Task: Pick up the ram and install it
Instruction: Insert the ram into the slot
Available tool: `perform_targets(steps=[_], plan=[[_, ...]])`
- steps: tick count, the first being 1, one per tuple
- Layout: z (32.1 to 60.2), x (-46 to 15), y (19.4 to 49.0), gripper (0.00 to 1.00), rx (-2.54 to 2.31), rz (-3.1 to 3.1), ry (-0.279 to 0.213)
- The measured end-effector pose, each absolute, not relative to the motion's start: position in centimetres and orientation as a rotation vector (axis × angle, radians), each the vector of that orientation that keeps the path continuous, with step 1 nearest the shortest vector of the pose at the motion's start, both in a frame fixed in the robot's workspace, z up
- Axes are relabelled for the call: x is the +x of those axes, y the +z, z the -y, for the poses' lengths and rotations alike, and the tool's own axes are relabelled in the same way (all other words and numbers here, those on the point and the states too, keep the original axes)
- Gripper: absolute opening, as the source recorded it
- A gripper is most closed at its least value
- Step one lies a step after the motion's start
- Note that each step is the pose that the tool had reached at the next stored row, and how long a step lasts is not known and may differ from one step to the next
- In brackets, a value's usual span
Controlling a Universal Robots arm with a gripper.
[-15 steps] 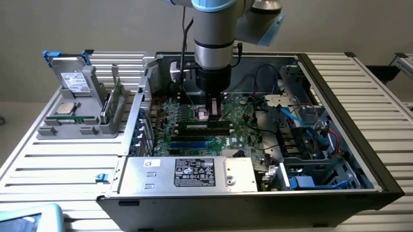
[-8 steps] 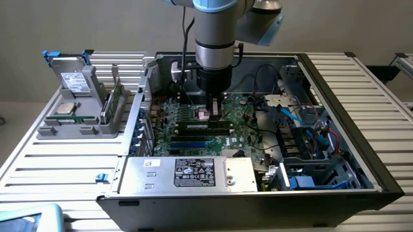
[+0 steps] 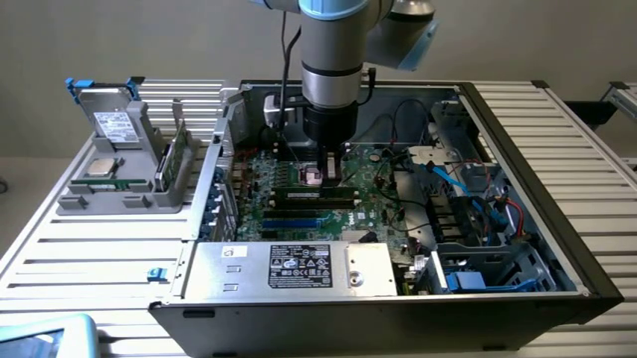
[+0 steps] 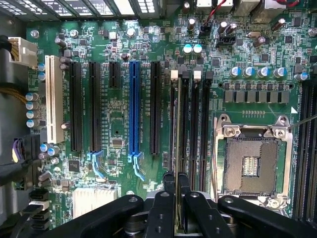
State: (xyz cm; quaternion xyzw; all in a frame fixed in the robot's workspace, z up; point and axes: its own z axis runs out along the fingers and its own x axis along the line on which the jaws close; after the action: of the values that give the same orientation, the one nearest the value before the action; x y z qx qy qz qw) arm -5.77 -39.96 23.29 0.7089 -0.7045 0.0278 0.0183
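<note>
Ram (image 4: 177, 129) stands edge-on in the wrist view, pinched by the end effector (image 4: 177, 198) over the black memory slots (image 4: 205, 124). In the exterior view, the arm reaches into the open computer case (image 3: 348, 328). This looks like the installing step; seating calls for straight alignment with one slot.

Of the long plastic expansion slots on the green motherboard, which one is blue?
The single blue plastic slot in the middle of the row; its neighbours are black slots, and a white slot ends the row.
</note>
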Motion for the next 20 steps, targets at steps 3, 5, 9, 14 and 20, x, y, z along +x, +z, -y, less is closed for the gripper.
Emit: perform_targets(steps=[3,5,9,14,20], plan=[[39.96,-5.77,23.24,0.14,2.201,2.188,0.086],[39.96,-5.77,23.22,0.14,2.201,2.189,0.086],[40.05,-5.76,23.2,0.14,2.201,2.188,0.086],[40.17,-5.77,23.2,0.14,2.201,2.189,0.086],[40.18,-5.67,23.2,0.14,2.202,2.189,0.087]])
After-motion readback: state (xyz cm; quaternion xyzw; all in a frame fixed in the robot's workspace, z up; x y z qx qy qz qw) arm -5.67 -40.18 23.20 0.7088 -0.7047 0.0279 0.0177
